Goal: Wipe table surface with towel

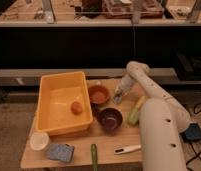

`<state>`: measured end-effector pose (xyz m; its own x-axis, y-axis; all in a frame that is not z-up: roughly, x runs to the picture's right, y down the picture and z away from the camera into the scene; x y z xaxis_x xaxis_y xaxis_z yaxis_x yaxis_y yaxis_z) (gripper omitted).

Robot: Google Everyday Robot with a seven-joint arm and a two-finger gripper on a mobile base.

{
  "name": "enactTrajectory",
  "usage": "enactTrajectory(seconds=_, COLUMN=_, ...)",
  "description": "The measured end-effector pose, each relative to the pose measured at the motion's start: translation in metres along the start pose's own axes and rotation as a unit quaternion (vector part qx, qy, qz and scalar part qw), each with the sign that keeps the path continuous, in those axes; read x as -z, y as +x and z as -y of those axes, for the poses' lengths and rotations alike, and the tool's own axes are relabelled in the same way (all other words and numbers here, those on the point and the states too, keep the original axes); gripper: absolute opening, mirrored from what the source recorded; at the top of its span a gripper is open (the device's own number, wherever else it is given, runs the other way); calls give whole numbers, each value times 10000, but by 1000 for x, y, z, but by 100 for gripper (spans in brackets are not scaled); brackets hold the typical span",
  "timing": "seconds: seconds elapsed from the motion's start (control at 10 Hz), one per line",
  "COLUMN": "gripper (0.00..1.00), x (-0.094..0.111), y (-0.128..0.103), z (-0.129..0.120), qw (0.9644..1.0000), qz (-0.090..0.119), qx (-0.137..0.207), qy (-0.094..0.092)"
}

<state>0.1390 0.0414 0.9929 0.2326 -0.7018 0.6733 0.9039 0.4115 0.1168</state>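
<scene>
Wooden counter (106, 142), light brown, landmark is the yellow tub (61, 102) on its left half. Orange ball (76, 107) sits inside the tub. Just right of the tub: orange bowl (99, 93), and a dark bowl (110, 119) nearer the front. White arm reaches in from the right, pincer (117, 96) right of the orange bowl, well right of the tub, down at the counter, pressed together on the grey-blue towel (117, 98). Yellow-green sponge (135, 111) further right. Front of the tub: white cup (39, 140), speckled blue-grey pad (61, 152), green stick (94, 157), white tool (127, 149).
</scene>
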Motion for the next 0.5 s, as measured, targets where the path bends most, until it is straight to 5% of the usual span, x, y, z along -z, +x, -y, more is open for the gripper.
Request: enactTrajectory(seconds=0.5, gripper=4, x=0, y=-3, z=-1, qw=10000, qz=20, qx=24, qy=-11)
